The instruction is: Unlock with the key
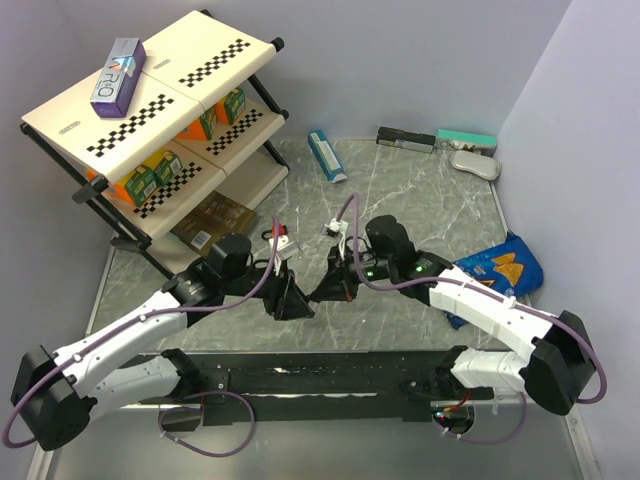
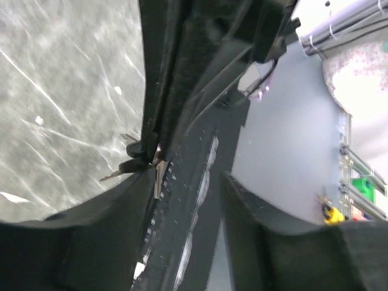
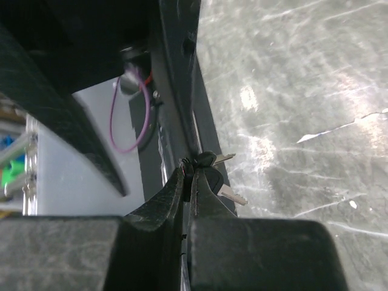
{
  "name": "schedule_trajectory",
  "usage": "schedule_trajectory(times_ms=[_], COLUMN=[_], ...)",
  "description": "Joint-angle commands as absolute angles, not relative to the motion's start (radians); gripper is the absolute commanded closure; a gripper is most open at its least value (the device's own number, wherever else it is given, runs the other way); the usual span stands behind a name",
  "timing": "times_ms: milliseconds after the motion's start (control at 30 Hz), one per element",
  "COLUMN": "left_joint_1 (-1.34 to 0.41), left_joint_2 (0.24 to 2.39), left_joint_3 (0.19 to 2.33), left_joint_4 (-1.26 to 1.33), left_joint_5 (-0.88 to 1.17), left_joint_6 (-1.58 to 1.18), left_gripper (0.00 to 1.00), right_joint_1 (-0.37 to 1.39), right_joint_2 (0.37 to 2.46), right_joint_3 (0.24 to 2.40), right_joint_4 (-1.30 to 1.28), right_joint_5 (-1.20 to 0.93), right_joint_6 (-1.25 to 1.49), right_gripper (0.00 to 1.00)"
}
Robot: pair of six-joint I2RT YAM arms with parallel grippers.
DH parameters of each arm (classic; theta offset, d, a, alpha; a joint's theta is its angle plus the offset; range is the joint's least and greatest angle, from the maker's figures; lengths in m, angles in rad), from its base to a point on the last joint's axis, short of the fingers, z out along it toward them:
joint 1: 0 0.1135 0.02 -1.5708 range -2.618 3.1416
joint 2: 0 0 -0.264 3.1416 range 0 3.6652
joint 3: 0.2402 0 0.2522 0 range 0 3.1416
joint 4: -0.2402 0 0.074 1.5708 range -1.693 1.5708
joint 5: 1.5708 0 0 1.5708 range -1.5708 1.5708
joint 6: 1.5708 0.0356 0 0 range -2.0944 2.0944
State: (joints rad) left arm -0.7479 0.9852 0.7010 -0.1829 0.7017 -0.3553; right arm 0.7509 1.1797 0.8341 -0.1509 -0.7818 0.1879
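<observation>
Progress partial: right gripper (image 3: 189, 174) clamped on small black-headed metal key cluster (image 3: 209, 162) over grey marbled surface (image 3: 291, 91); left gripper (image 2: 188, 179) apart, beside it. Unlocking apparently remains outstanding.

Both arms reach well above the table toward the frame's centre, tips nearly meeting, left tool (image 1: 288, 302) spread open, right tool (image 1: 330, 290) pinched (on the key (image 3: 206, 161)).
</observation>
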Motion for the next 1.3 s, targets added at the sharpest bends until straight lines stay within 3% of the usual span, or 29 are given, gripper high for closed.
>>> schedule_trajectory(times_ms=[0,67,267,500,633,733,967,1267], left_joint_1=[-0.715,-0.700,-0.658,-0.652,-0.652,-0.652,-0.652,-0.652], left_joint_2=[0.933,0.910,0.867,0.816,0.807,0.789,0.707,0.750], left_joint_3=[0.687,0.667,0.595,0.489,0.473,0.488,0.518,0.479], left_joint_4=[-0.054,-0.032,0.124,0.365,0.380,0.306,0.158,0.268], left_joint_5=[0.669,0.669,0.641,0.649,0.649,0.588,0.445,0.587], left_joint_6=[-0.408,-0.437,-0.575,-0.765,-0.791,-0.760,-0.684,-0.735], left_gripper=[0.34,0.27,0.28,0.40,0.50,0.52,0.38,0.55], right_joint_1=[0.730,0.723,0.709,0.707,0.706,0.706,0.704,0.706], right_joint_2=[1.103,1.088,1.025,1.006,1.012,1.005,0.979,0.991], right_joint_3=[0.776,0.744,0.651,0.571,0.557,0.557,0.561,0.561], right_joint_4=[0.069,0.139,0.366,0.553,0.574,0.555,0.486,0.508], right_joint_5=[-0.776,-0.770,-0.756,-0.712,-0.695,-0.678,-0.630,-0.629], right_joint_6=[0.310,0.346,0.454,0.548,0.565,0.560,0.519,0.531], right_gripper=[1.00,1.00,1.00,1.00,1.00,1.00,1.00,1.00])
